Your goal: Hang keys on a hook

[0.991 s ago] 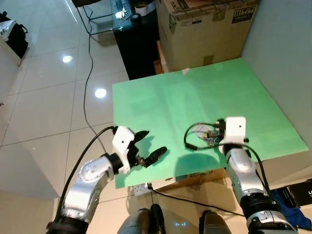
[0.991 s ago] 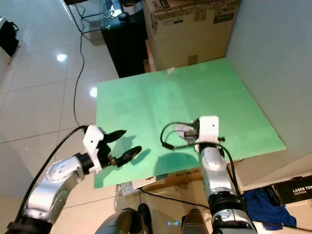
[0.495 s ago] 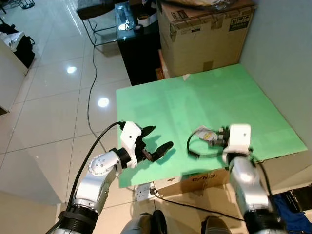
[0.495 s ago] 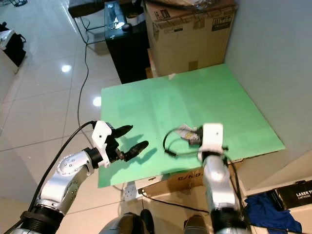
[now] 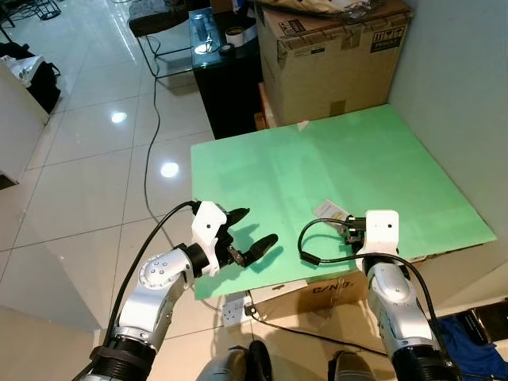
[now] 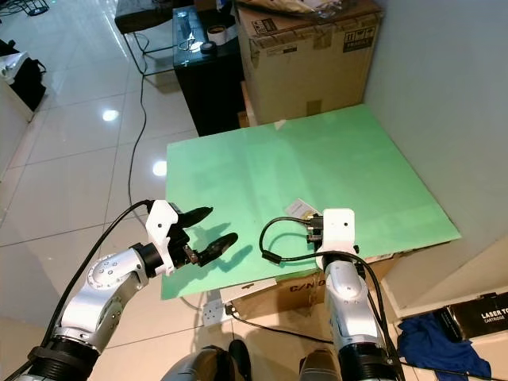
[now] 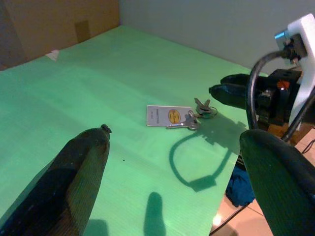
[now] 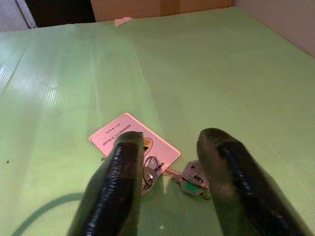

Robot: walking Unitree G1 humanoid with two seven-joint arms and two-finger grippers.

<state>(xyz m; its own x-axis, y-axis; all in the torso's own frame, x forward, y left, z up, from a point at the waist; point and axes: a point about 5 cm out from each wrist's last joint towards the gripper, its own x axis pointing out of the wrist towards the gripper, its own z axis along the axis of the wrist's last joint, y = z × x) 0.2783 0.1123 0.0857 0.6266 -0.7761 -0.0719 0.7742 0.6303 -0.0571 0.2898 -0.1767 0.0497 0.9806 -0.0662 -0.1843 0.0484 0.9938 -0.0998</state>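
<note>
A small bunch of metal keys with a pale rectangular card tag lies flat on the green corrugated plastic board, toward its near right edge. The right gripper hangs just above the keys, its two black fingers spread to either side of them. The left gripper, also open and empty, hovers over the board's near left corner, well apart from the keys; a brown cardboard box stands beyond the far edge.

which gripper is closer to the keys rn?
Right. The right gripper hangs over the keys, jaws open astride them; the left gripper hovers open at the green board's near-left edge.
</note>
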